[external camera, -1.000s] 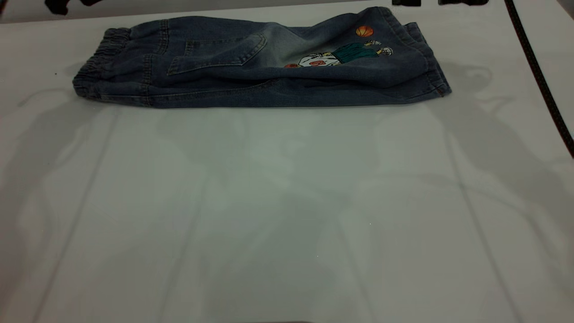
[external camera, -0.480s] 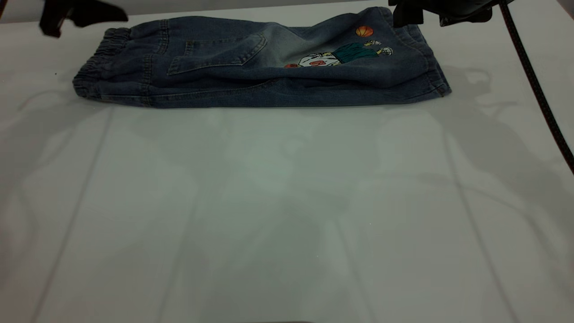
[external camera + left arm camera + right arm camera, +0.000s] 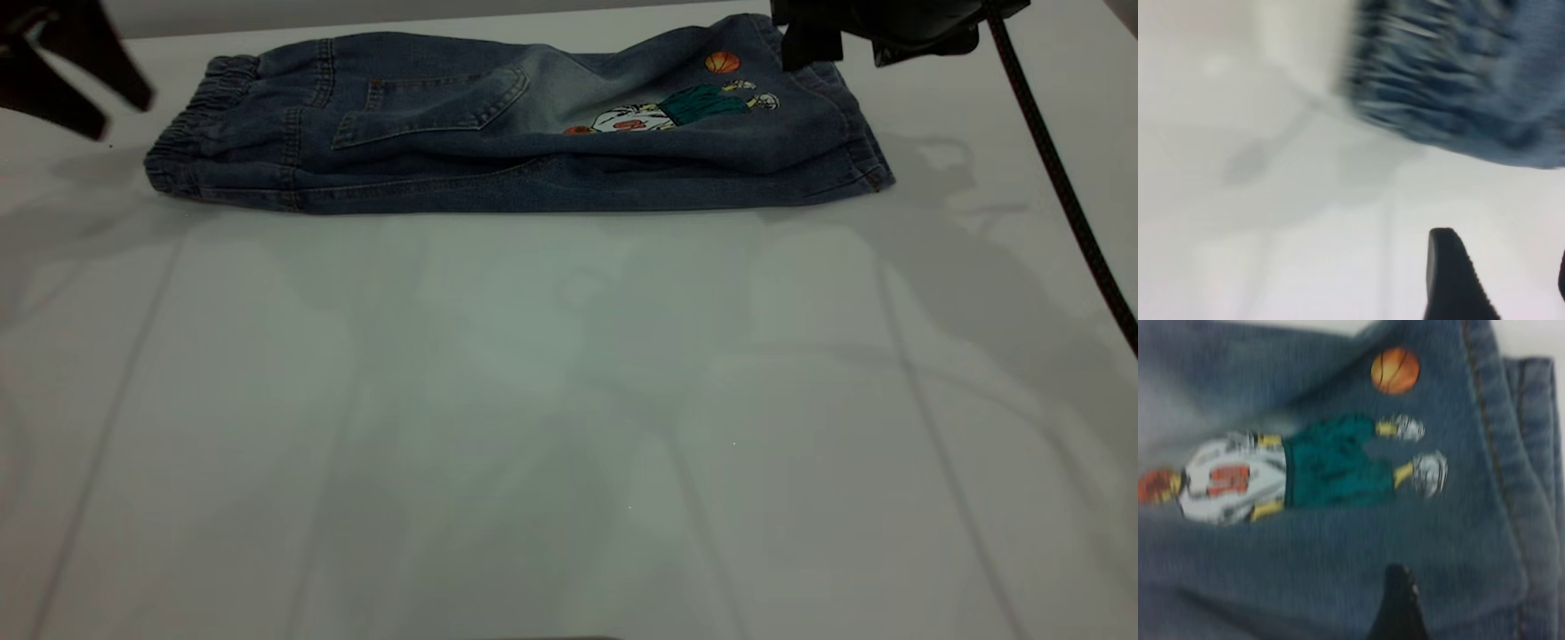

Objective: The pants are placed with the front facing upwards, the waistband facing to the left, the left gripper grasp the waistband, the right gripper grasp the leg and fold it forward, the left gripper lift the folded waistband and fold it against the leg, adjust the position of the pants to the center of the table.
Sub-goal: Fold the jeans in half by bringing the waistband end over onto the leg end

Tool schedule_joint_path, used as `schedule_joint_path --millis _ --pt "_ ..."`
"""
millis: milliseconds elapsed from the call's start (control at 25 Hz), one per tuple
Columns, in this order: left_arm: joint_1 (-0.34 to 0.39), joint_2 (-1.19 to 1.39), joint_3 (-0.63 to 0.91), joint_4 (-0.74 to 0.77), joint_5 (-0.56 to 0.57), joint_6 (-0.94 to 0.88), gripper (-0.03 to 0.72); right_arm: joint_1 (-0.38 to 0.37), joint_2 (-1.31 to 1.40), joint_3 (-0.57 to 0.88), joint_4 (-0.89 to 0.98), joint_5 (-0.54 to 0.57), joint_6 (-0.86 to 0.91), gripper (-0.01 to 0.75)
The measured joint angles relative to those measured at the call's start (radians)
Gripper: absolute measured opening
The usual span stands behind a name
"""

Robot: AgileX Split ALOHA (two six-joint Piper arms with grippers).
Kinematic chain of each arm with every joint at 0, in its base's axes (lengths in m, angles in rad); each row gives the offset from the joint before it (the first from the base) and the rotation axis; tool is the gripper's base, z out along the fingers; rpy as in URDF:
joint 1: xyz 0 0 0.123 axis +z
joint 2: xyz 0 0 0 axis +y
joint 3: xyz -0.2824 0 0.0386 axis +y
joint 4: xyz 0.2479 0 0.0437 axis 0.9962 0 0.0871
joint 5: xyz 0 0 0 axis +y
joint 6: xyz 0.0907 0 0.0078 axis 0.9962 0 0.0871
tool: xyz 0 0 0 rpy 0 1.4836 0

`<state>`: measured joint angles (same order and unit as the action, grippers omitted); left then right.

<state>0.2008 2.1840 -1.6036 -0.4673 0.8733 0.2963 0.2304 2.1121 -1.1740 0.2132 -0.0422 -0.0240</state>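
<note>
Pants (image 3: 524, 124) folded on table (image 3: 569, 400); left gripper (image 3: 62, 76) fingers spread; right gripper (image 3: 805, 40) unclear.

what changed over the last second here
The left gripper came down into the exterior view at the far left, now hanging beside the waistband without touching it. The right gripper dropped in from the top edge, over the leg end of the pants. Nothing has been grasped. The pants lie as before, folded lengthwise along the back of the table.
</note>
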Motion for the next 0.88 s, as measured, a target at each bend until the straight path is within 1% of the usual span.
schedule_joint_path --millis 80,160,400,520,640,880 --pt "0.001 0.000 -0.022 0.047 -0.013 -0.009 0.337 0.005 0.000 -0.009 -0.008 0.057 -0.025 0.486" --pt "0.001 0.000 -0.036 0.051 -0.040 -0.010 0.337 0.016 0.000 -0.037 -0.014 0.129 -0.049 0.487" --pt "0.001 0.003 -0.050 0.051 -0.149 0.012 0.337 0.055 0.000 -0.187 -0.018 0.398 -0.074 0.487" --pt "0.001 0.023 -0.052 0.049 -0.182 0.015 0.337 0.083 0.000 -0.263 -0.018 0.493 -0.074 0.487" --pt "0.001 0.057 -0.052 0.035 -0.202 0.036 0.337 0.123 0.000 -0.321 -0.019 0.541 -0.074 0.487" --pt "0.001 0.108 -0.052 -0.078 -0.267 0.180 0.337 0.205 0.000 -0.340 -0.019 0.551 -0.074 0.487"
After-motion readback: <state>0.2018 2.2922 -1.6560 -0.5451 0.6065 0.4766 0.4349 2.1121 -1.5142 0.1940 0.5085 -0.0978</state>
